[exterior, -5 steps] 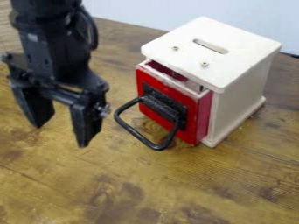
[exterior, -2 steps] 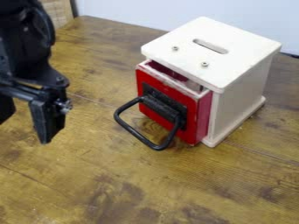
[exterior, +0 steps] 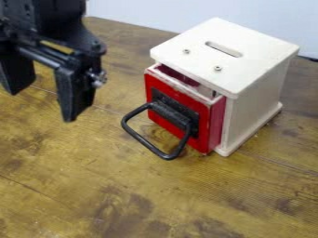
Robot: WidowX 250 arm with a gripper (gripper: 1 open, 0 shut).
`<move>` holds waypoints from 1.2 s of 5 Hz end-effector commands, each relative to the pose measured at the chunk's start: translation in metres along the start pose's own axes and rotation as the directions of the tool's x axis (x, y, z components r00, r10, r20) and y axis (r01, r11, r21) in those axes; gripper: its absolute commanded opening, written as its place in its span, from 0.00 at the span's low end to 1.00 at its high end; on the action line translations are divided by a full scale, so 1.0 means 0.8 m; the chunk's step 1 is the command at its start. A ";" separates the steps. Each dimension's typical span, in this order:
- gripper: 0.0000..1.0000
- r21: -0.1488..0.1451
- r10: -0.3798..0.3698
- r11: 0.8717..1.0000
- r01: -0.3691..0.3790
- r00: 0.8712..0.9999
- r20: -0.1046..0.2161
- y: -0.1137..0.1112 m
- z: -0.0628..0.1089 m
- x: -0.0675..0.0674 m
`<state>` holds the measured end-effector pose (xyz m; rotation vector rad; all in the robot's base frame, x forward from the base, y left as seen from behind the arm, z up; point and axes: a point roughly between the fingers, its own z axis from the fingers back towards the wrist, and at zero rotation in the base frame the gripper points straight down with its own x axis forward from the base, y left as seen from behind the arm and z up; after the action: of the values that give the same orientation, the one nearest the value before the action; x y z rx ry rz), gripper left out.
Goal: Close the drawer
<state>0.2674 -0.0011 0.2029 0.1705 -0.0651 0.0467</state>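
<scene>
The red-fronted drawer [exterior: 174, 110] sits in a small pale wooden box [exterior: 255, 79] at the right; its front stands only slightly proud of the box face. Its large black looped bar handle [exterior: 152, 132] sticks out forward above the table. My black gripper [exterior: 44, 88] hangs at the upper left, well left of the handle and apart from it. Its two fingers [exterior: 74, 88] are spread wide with nothing between them.
The box's top has a slot [exterior: 226, 46] and screws. The wooden table [exterior: 149, 195] stretches in front of and left of the box. A pale wall runs along the back.
The gripper swung from beside the handle out to the left, then came back up and right to the upper left. The drawer and handle have not moved.
</scene>
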 end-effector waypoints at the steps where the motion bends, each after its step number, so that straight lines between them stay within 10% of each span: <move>1: 1.00 0.013 -0.009 1.000 0.008 0.999 0.040 0.003 0.000 -0.001; 3: 1.00 0.016 -0.025 1.000 0.025 0.999 0.042 0.010 -0.023 -0.007; 4: 1.00 0.030 0.078 0.996 -0.080 0.996 0.040 0.016 -0.054 -0.002; 6: 1.00 -0.030 0.246 0.969 -0.245 0.969 0.038 0.009 -0.055 0.004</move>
<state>0.2682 0.0160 0.1502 0.1470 -0.0831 0.2891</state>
